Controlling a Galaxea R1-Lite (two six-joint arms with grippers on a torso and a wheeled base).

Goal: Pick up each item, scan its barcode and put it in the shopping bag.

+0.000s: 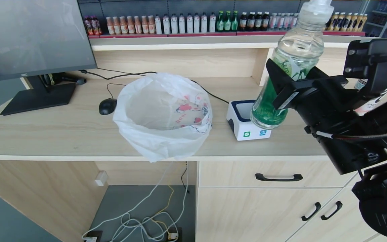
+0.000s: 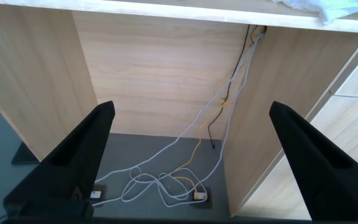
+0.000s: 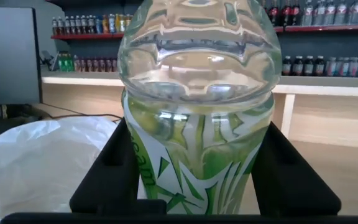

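Clamped in my right gripper (image 1: 282,88), the green-labelled drink bottle (image 1: 299,50) stands nearly upright, its long axis running from cap at 1 o'clock to base at 7, just over the barcode scanner (image 1: 245,129). Pickup is done; I judge scanning underway and bagging left. At the scanner's 9 o'clock sits the shopping bag (image 1: 153,144); the red print inside may be an item already bagged. My left gripper (image 2: 191,155) gapes wide.
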